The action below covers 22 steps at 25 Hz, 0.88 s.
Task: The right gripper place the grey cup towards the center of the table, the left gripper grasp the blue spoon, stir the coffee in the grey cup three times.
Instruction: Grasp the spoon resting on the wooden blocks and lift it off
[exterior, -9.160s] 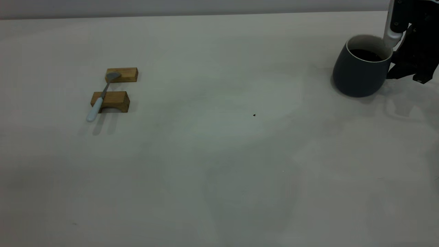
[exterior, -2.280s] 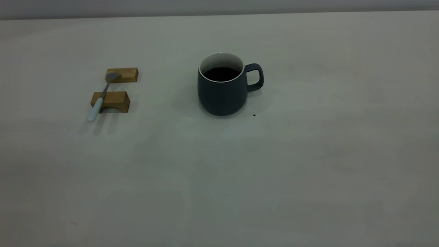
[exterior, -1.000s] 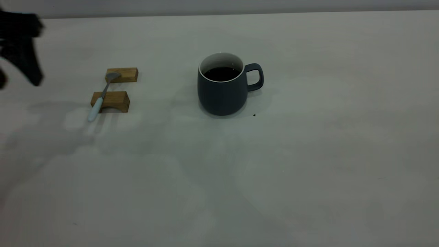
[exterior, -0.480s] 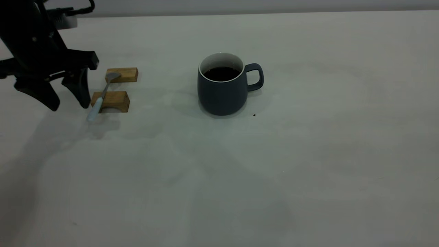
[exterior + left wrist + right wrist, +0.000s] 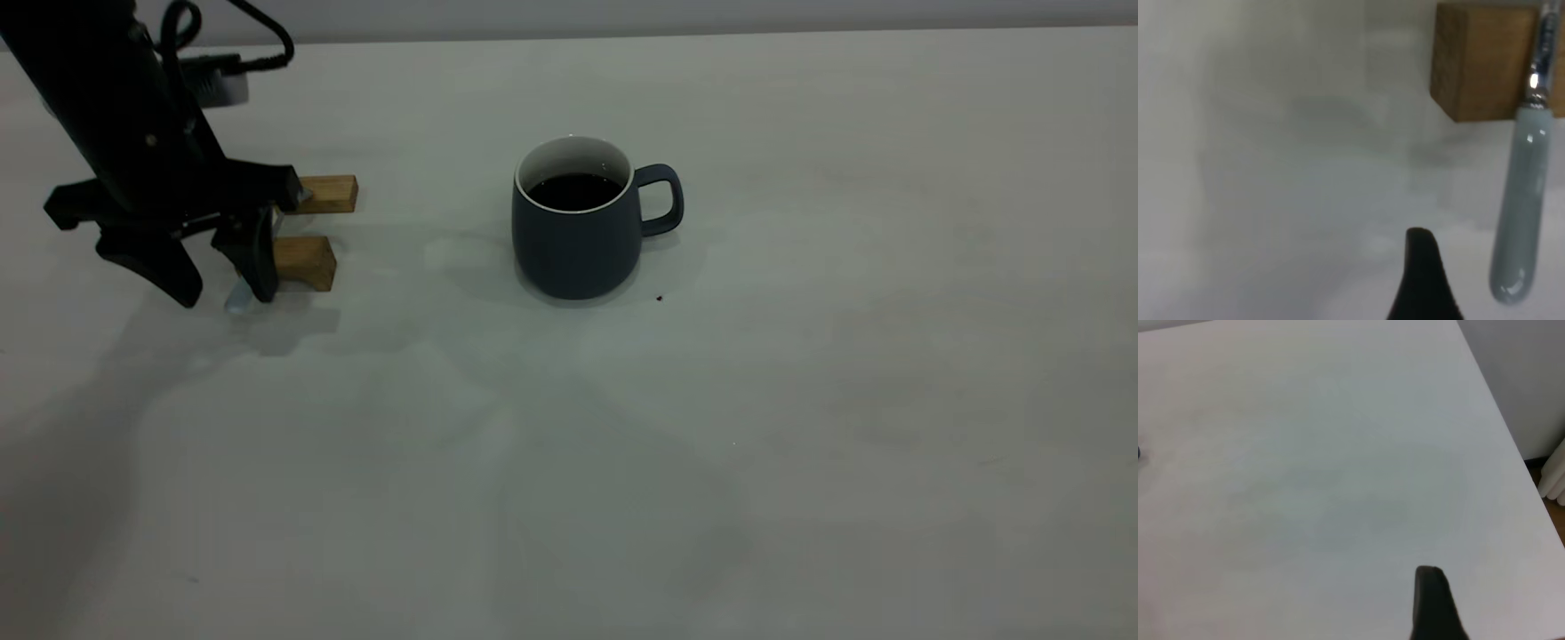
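The grey cup [image 5: 576, 240] stands upright near the middle of the table [image 5: 800, 400], handle to the right, with dark coffee [image 5: 575, 190] inside. The blue spoon [image 5: 1519, 213] lies across two wooden blocks, its pale handle sticking out past the nearer block. My left gripper [image 5: 224, 298] is open and low over that handle end [image 5: 238, 300], one finger on each side, not touching it. In the left wrist view a single black finger [image 5: 1426, 280] shows beside the handle. The right gripper is outside the exterior view; one finger [image 5: 1431, 607] hangs over bare table with a wide gap beside it.
Two brown wooden blocks [image 5: 329, 193] [image 5: 305, 262] hold the spoon at the left, just right of my left gripper. A tiny dark speck [image 5: 659, 299] lies next to the cup's base. The table's far right edge [image 5: 1511, 433] shows in the right wrist view.
The left arm has come in from the left and dropped until its open fingers straddle the spoon's handle. The cup stands at the centre, moved there from the far right; the right arm has left.
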Each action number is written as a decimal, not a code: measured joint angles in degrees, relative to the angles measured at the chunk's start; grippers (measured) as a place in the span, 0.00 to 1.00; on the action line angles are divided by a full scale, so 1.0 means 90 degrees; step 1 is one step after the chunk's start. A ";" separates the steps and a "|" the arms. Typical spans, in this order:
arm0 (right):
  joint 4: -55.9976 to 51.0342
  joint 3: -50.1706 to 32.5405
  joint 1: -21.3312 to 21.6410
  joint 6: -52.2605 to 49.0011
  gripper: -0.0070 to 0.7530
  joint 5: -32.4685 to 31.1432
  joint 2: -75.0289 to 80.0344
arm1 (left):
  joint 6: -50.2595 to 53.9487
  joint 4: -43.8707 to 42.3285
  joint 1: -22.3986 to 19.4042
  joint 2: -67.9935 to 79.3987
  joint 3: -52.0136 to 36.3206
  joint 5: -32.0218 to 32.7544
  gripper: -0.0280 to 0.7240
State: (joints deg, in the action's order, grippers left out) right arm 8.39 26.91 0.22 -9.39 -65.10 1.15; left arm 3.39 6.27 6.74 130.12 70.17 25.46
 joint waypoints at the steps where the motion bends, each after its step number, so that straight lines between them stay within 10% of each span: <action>1: 0.0000 0.0000 0.0000 0.0000 0.68 0.0000 0.0000 | 0.0000 0.0000 0.0007 0.0042 0.0000 -0.0068 0.83; 22: 0.0000 0.0000 0.0000 0.0000 0.68 0.0000 0.0000 | 0.0000 0.0015 0.0019 0.0553 0.0443 -0.0300 0.63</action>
State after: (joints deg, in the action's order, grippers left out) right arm 8.39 26.91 0.22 -9.39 -65.10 1.15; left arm 3.39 6.41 6.91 135.10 74.15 22.77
